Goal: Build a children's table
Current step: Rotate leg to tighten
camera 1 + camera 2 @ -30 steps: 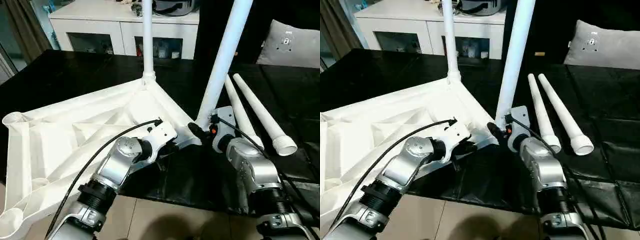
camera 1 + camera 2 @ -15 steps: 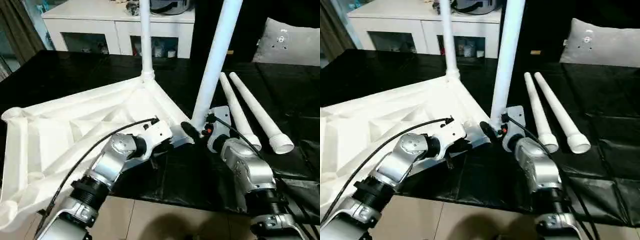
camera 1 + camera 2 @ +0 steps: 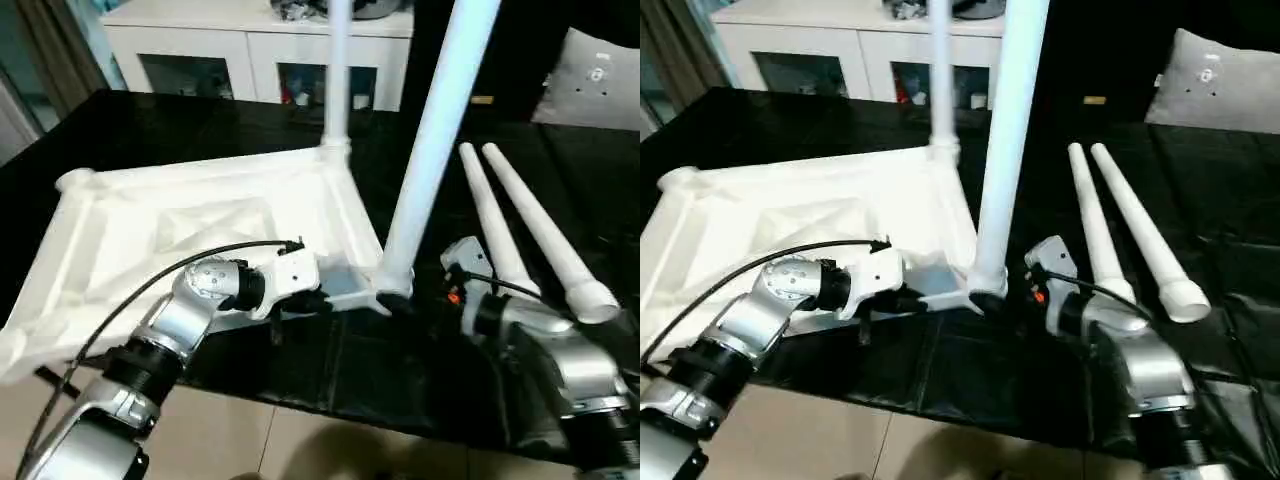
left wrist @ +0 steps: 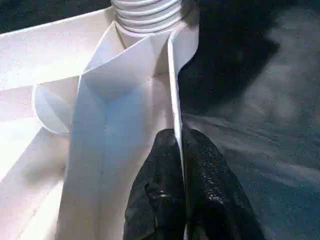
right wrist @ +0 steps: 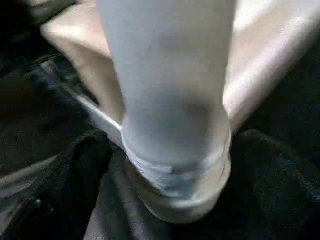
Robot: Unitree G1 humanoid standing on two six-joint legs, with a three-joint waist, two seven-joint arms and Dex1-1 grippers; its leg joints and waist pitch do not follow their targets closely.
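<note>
Table top [image 3: 200, 215], upside down on the desk [image 3: 120, 130]: its rim is pinched by the left hand [image 4: 179, 145]; the second leg [image 3: 430, 150] is between the right hand's open fingers, judged ready for further twisting home.

Upturned children's tabletop [image 3: 180, 215] lying on the desk [image 3: 150, 125], left of centre. One leg [image 3: 337, 75] standing in its far corner socket, another leg [image 3: 430, 150] in its near right corner. Two loose legs [image 3: 530, 225] side by side on the desk to the right. Cabinet [image 3: 255, 45] behind the desk, cushion [image 3: 600, 80] far right.
</note>
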